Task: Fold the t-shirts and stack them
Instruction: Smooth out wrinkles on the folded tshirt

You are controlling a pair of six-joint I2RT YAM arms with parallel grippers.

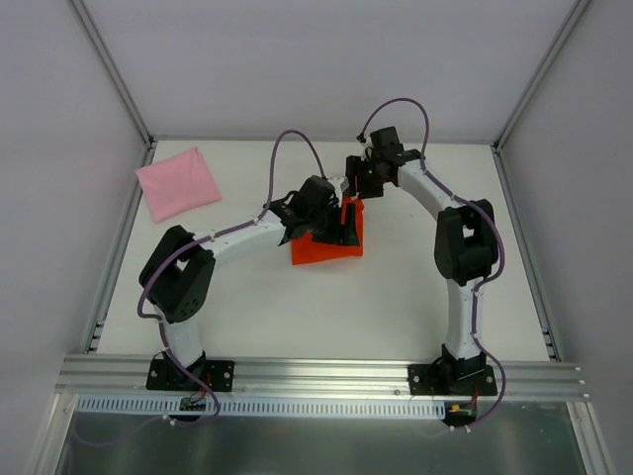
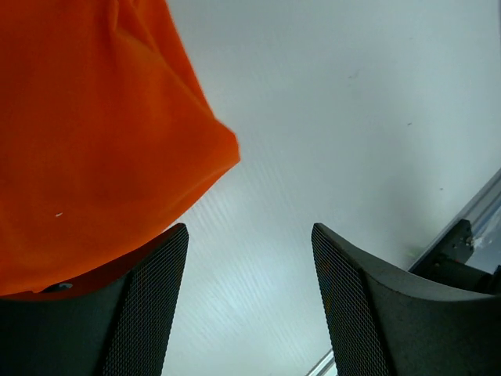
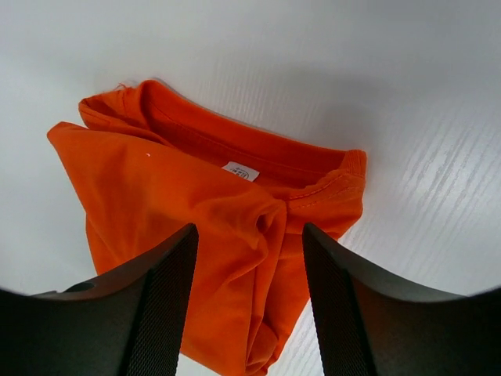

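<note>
Crumpled orange-red shirt (image 3: 196, 204) on white counter (image 1: 396, 287); left pincer (image 2: 250, 235) at its edge, right pincer (image 3: 249, 231) above it, both apart

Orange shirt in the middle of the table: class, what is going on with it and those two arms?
Two robot arms are working on the orange shirt, which lies bunched and partly folded on the table. The left pincer is open with nothing between its jaws, the cloth beside one finger. The right pincer hovers open over the shirt near its collar, gripping nothing. The pink shirt lies folded at the far left corner, apart, so nothing is stacked yet.
</note>
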